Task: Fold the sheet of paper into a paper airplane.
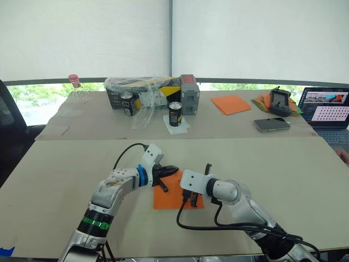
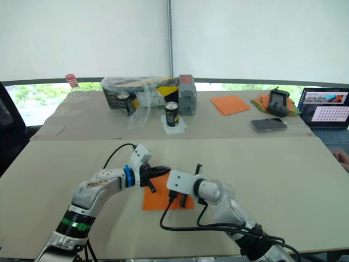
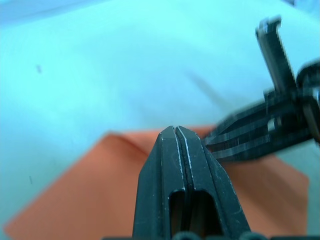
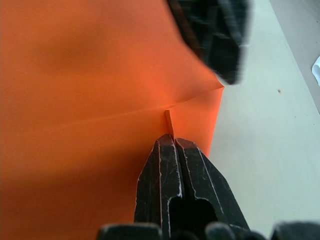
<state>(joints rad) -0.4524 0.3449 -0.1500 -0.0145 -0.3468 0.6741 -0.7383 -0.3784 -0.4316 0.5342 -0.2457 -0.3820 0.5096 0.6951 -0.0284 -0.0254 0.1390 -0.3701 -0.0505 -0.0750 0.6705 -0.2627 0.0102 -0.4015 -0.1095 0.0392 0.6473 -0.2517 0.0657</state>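
the sheet of paper [image 1: 172, 197], bright orange and already folded smaller, lies flat on the pale tan table [image 1: 283, 180] between the robot's two arms, much of it hidden beneath them in the head views. the left gripper [image 1: 167, 170] hovers at the sheet's far left corner, its two black fingers pressed together with nothing seen between them; the left wrist view shows the seam between them closed, the orange surface blurred below. the right gripper [image 1: 190, 201] points down onto the sheet's right part, its fingers likewise together; the right wrist view shows their tips at a small raised tab of paper on a crease line, though whether that tab is pinched is hard to make out. that same view reveals a shallow diagonal crease running across the smooth matte paper to its edge, a detail lost from above. the other gripper appears there only as a dark blur. well beyond the sheet, on the far table, stand a dark can [image 1: 175, 113], crinkled clear plastic wrap [image 1: 143, 112], a stack of orange sheets [image 1: 230, 103], a phone [image 1: 271, 124] and a laptop [image 1: 327, 109] cut off by the frame edge.
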